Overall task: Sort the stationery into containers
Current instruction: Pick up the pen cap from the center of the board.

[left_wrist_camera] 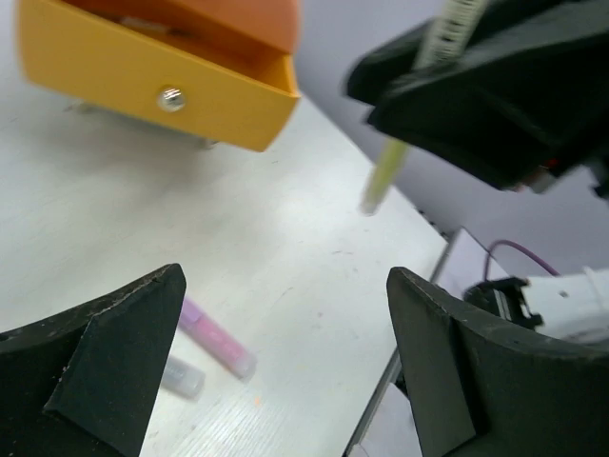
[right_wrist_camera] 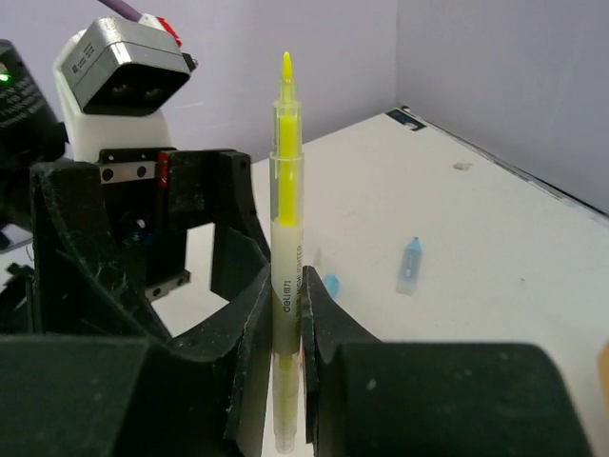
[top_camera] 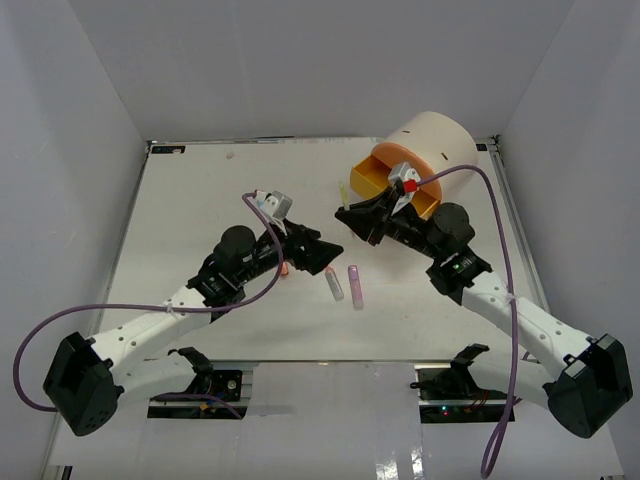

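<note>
We have the yellow pen (right_wrist_camera: 285, 238) pinched low on its barrel in the right gripper (right_wrist_camera: 288, 314), tip pointing away from the wrist. It is off the table (top_camera: 200, 200) and just beside the open yellow drawer (top_camera: 372, 183), not inside it. The orange part (top_camera: 396, 158) sits directly above that drawer, both in the face of the cream cylinder (top_camera: 440, 135). We can't tell what is already in the drawer.

The left gripper (left_wrist_camera: 285, 286) is spread wide with nothing between its fingers, hovering over the loose pieces.

We judge the task only partly done: this pen has yet to be dropped, and several items lie unsorted on the table.

Our count:
- One pen in hand.
- One purple marker (top_camera: 354, 285).
- One pale marker (top_camera: 334, 287) just beside the purple one.
- One orange piece (top_camera: 285, 268), half hidden under the left arm.
- One blue marker (right_wrist_camera: 409, 267).
- One smaller blue bit (right_wrist_camera: 331, 284), partly behind the fingers.
- One drawer seen open.
</note>
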Tool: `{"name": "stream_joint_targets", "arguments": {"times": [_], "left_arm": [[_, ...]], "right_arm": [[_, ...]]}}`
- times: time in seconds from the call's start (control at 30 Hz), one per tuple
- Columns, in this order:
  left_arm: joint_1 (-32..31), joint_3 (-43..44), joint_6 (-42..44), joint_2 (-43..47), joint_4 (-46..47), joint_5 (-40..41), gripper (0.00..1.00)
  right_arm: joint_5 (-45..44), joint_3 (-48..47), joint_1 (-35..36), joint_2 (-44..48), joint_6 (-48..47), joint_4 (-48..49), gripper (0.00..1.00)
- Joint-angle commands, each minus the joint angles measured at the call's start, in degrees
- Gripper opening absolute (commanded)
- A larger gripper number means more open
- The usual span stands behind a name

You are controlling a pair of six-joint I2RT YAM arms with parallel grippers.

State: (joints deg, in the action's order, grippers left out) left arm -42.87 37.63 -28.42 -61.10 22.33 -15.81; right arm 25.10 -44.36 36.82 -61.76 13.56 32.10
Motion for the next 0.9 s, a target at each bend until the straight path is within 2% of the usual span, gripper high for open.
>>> {"name": "stream_joint_targets", "arguments": {"times": [0.0, 0.07, 0.17, 0.2, 0.33, 0.43, 0.53, 0.67, 0.87], "left_arm": [[0.3, 4.3, -0.9, 3.3, -17.8, 15.3, 0.98], [0.7, 7.4, -4.4, 3.9, -34.4, 27.5, 0.98], [3.4, 12.6, -8.8, 1.9, -46.1, 36.9, 0.98], [5.1, 13.8, -9.9, 0.9, -52.1, 37.2, 0.98], [19.7, 15.2, -11.9, -3.8, -57.0, 30.8, 0.98], [25.5, 15.6, -12.0, -9.7, -57.3, 28.0, 0.98], [29.1, 19.6, -12.2, -18.5, -60.5, 26.4, 0.98], [30.6, 25.2, -12.8, -26.4, -63.0, 27.1, 0.97], [33.1, 34.5, -13.8, -37.1, -67.0, 28.6, 0.86]], "right_arm": [[-8.0, 0.1, 0.2, 3.0, -6.7, -6.8, 0.08], [-12.3, 0.9, 0.2, 4.4, -8.4, -10.7, 0.08], [-17.1, 1.9, 0.1, 5.2, -9.5, -15.0, 0.08], [-17.9, 2.3, 0.1, 5.9, -9.6, -15.7, 0.08], [-20.8, 4.1, 0.1, 7.2, -9.9, -17.7, 0.08], [-21.0, 5.0, 0.1, 8.1, -9.7, -17.9, 0.08], [-20.3, 5.6, 0.1, 8.4, -9.6, -18.2, 0.08], [-20.3, 6.2, 0.1, 9.4, -9.4, -18.3, 0.08], [-19.6, 6.9, 0.2, 10.9, -8.4, -18.3, 0.08]]}}
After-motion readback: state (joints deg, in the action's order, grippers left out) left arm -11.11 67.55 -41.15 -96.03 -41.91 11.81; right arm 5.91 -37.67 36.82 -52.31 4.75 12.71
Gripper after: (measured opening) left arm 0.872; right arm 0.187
